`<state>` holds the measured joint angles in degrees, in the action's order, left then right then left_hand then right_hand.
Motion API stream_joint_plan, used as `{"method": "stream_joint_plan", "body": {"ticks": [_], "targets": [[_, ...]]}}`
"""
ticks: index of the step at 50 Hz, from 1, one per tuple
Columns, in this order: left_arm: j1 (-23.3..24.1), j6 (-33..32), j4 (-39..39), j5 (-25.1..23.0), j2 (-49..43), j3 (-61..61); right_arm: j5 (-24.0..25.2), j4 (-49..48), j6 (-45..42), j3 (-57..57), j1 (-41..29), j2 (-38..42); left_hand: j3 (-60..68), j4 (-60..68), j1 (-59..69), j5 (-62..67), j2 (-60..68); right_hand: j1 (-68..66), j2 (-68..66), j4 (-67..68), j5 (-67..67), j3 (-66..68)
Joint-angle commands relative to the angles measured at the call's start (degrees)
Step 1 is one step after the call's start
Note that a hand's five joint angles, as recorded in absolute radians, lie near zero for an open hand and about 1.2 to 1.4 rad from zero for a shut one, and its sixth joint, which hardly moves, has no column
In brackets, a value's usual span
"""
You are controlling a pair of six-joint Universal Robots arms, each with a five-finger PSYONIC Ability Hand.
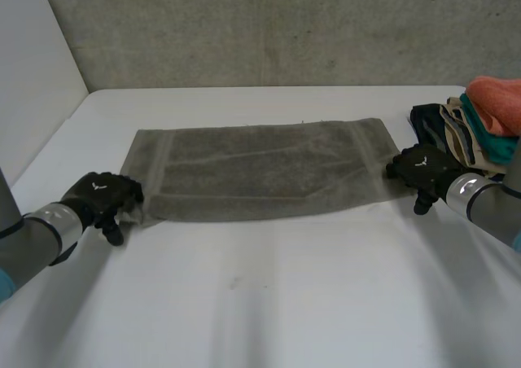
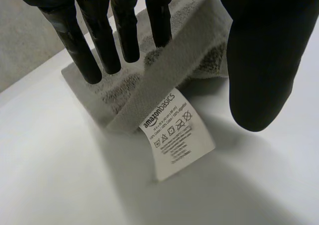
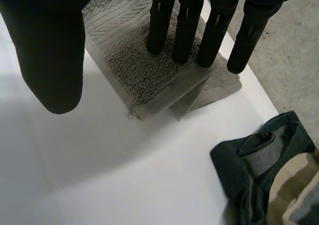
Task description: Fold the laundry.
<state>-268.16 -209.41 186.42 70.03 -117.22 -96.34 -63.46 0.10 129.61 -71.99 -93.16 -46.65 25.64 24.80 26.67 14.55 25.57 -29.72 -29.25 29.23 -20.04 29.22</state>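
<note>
Our left hand (image 1: 102, 195) & right hand (image 1: 422, 166) sit straight-fingered at the towel (image 1: 260, 173) corners, thumbs off, so it'll prob slip w/o a pinch.

Towel (image 1: 260, 168) of rough grey terry cloth, table (image 1: 285, 303) smooth matt white, black fingers (image 2: 124, 31) perhaps glossy plastic

A rough grey concrete wall (image 1: 285, 26) backs the white table (image 1: 269, 311), with a white panel (image 1: 32, 67) on the left.

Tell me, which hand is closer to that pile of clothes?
Right. The right hand rests on the grey towel's end just beside the pile of clothes; the left hand is at the towel's opposite end, far from it.
</note>
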Motion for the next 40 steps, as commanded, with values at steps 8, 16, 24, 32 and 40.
{"method": "stream_joint_plan", "body": {"ticks": [8, 16, 24, 32, 40], "targets": [[3.3, -3.7, 0.3, 3.1, -6.4, 8.1, -1.2, -1.8, -1.0, 7.7, -2.3, 6.0, 3.8, 4.6, 2.7, 4.8, 3.8, -8.9, -9.3, 9.4, -8.6, 9.4], [3.9, -4.2, 0.8, 2.8, -8.3, 11.1, -2.4, -4.8, -1.1, 10.6, -3.3, 8.7, 13.7, 14.5, 12.6, 14.7, 13.7, -12.6, -13.0, 13.1, -12.3, 13.1], [3.8, -3.0, 0.8, 1.3, -9.6, 12.2, -4.4, -7.7, -0.9, 12.8, -4.0, 10.7, 37.5, 38.4, 36.5, 38.6, 37.6, -21.3, -21.8, 21.8, -21.0, 21.8], [3.2, -1.1, 0.5, 0.6, -7.2, 11.8, -4.9, -7.6, 0.2, 15.1, -4.2, 12.1, 54.4, 55.2, 53.3, 55.5, 54.4, -50.3, -50.7, 50.8, -50.0, 50.8], [1.8, 3.8, -3.5, 0.1, 1.3, 8.4, -3.9, 1.5, 3.6, 12.2, -2.6, 5.3, 54.4, 55.2, 53.3, 55.5, 54.4, -50.3, -50.7, 50.8, -50.0, 50.8]]}}
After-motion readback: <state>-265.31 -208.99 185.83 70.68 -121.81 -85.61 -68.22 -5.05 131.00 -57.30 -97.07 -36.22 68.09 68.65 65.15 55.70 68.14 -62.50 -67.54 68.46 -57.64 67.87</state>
